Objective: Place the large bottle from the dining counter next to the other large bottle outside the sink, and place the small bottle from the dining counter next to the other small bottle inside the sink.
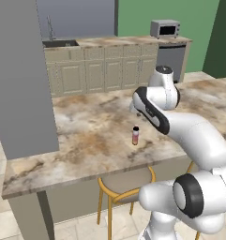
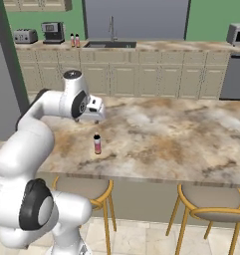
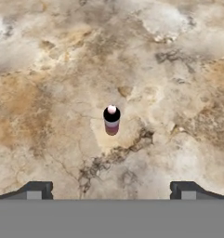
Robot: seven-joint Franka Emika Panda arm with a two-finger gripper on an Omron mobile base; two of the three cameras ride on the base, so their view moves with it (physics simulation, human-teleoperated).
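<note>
1. One small bottle stood upright on the dining counter, long axis vertical, pale cap up, at centre of the left base view
2. The white arm rose from the lower right of that view, bent over the slab, wrist pointing down
3. The gripper hung above the bottle with its jaws spread fully and nothing held
4. In the hand view the bottle sat at centre, above both fingertips
5. The sink lay at the upper middle of the right base view
</note>
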